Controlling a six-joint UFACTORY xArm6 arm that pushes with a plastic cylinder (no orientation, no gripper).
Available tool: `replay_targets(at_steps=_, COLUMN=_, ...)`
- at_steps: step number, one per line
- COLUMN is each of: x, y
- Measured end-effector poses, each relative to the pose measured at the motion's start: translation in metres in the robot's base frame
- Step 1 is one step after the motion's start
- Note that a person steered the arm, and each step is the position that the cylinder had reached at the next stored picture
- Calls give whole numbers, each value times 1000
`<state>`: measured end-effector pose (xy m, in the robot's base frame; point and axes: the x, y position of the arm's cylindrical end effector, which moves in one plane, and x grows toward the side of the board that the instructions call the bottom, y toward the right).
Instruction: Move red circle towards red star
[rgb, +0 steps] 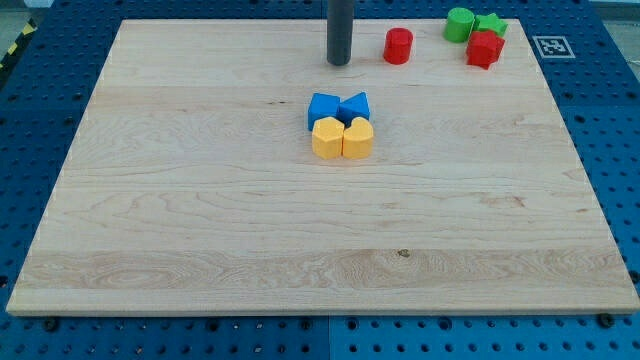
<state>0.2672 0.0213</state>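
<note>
My tip (339, 63) rests on the worktop (200, 200) just left of the red circle (398, 46). From there it can push the circle right towards the red star (484, 49). No claw is fitted.

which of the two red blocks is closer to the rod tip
The red circle, just to the view's right of my tip. The red star sits farther right, against the green blocks.

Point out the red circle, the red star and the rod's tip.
red circle (398, 46), camera view, its top face
red star (484, 48), camera view, its top face
my tip (339, 62), camera view, rod's lower end
</note>
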Motion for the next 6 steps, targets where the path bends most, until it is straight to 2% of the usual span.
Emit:
replay_targets(at_steps=2, x=10, y=44)
replay_targets(at_steps=6, x=10, y=70)
